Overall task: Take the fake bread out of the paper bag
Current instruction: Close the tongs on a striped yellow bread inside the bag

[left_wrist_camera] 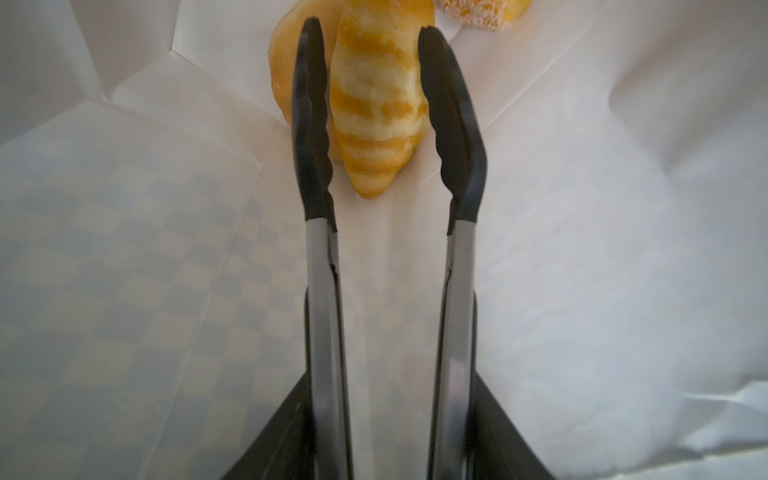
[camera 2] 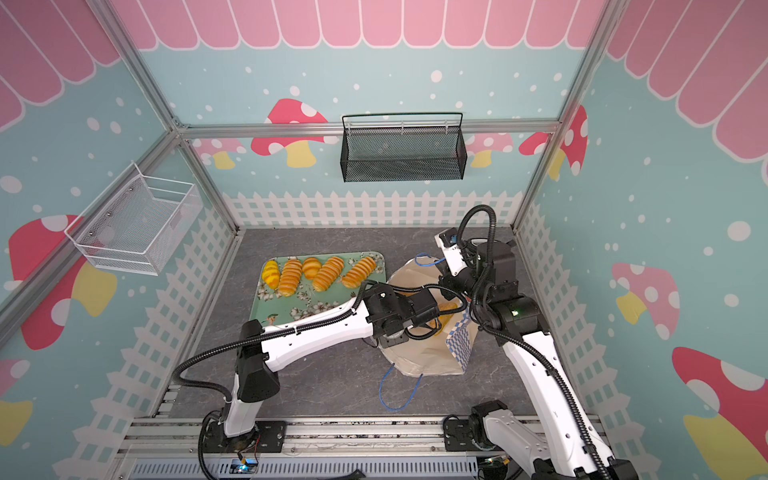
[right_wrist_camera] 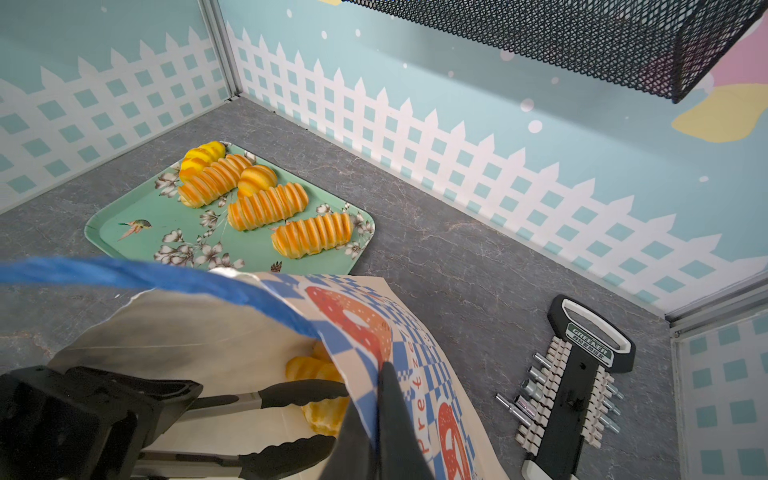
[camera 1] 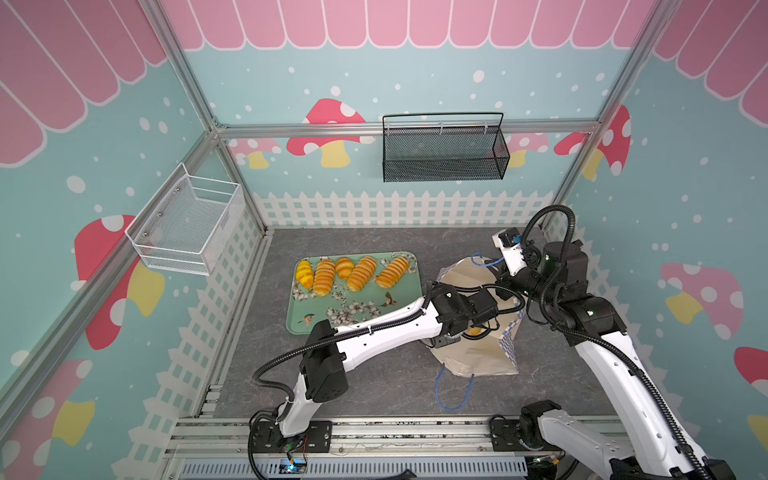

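The paper bag [camera 1: 473, 357] [camera 2: 428, 357] stands upright on the grey table, mouth held open. My right gripper [right_wrist_camera: 380, 399] is shut on the bag's checkered rim [right_wrist_camera: 361, 332]. My left gripper [left_wrist_camera: 390, 436] grips a pair of black-tipped tongs [left_wrist_camera: 320, 291] that reach inside the bag. The tong tips stand apart on either side of a striped fake bread roll [left_wrist_camera: 374, 104], one tip touching it, the other a little off. Two more pieces lie behind it [left_wrist_camera: 282, 54] [left_wrist_camera: 478, 12]. Several fake bread loaves [camera 1: 359, 272] [right_wrist_camera: 266, 208] lie on the green floral tray [camera 1: 316, 316].
A socket set holder [right_wrist_camera: 577, 386] lies by the right wall behind the bag. A black mesh basket [camera 1: 444, 153] hangs on the back wall, a white wire basket [camera 1: 187, 224] on the left wall. The bag's blue cord handle [camera 1: 453, 390] trails toward the front edge.
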You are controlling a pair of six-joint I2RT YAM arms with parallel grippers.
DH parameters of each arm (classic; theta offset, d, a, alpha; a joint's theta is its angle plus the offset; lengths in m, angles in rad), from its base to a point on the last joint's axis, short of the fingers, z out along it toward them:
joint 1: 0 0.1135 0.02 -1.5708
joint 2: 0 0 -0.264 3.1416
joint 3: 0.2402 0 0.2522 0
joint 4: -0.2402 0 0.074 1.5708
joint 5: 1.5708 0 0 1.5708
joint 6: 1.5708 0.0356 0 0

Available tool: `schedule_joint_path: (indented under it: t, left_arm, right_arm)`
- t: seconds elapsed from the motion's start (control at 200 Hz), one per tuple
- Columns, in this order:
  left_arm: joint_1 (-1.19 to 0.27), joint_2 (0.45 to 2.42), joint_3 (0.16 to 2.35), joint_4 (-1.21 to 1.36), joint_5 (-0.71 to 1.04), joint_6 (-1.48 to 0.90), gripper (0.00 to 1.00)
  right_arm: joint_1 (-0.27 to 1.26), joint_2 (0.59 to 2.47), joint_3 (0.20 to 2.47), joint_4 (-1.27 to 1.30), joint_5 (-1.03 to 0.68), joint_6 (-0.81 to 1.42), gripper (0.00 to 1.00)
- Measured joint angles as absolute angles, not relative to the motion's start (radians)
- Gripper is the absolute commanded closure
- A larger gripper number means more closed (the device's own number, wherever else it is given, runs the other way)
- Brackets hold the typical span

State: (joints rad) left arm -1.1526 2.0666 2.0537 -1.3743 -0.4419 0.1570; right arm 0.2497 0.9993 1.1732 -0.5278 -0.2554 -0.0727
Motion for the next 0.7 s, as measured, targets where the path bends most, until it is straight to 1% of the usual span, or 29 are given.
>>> schedule_joint_path:
  t: [0.365,0.7]
  left_arm:
    - [-1.144,2.067,2.052,-1.37,-0.444,0.157,0.48]
    - [-1.122,2.113,2.052,-1.364,-0.418,0.161,0.47]
  right_arm:
    - [0.25,0.999,1.173,-0.531,-0.256,-0.073,1.0]
    - [0.249,0.999,1.173,-0.532,-0.247,-0.073,1.0]
